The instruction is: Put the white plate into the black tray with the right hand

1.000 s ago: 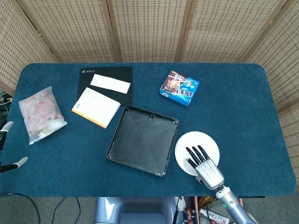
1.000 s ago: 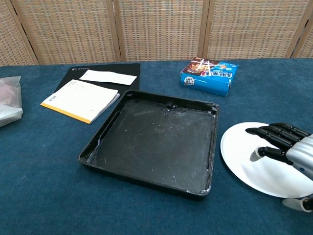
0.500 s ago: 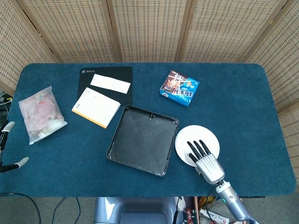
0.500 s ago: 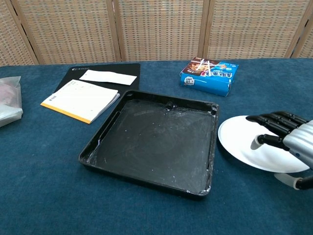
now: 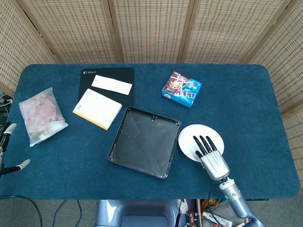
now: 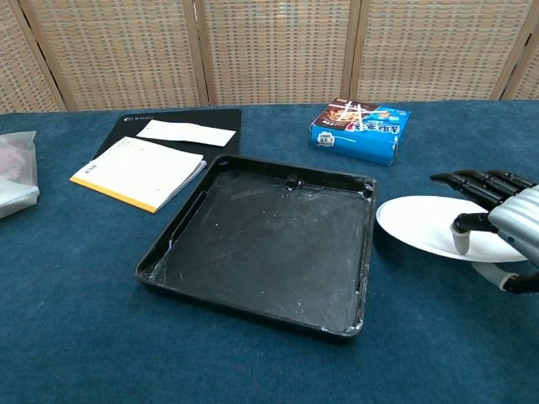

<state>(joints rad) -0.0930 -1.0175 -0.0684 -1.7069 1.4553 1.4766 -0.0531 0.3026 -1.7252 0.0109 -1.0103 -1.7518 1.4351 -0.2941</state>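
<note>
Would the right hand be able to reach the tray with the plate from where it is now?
Probably yes: the right hand holds the plate just beside the tray, with nothing between them.

Silver right hand point(image 5: 215, 161), black fingers point(image 5: 203, 144)

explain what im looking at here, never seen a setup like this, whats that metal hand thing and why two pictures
Both pictures show one moment, taken by the robot's own two cameras: the head view looks down from above, the chest view looks across the table.

The metal thing is the robot's right hand, on an arm reaching in from the near edge. Its fingers hold a white plate, lifted beside a black tray where it is meant to go.

Also on the blue table: a blue box, a notepad, a black mat with a paper slip, and a plastic bag. The left hand barely shows at the left edge.
</note>
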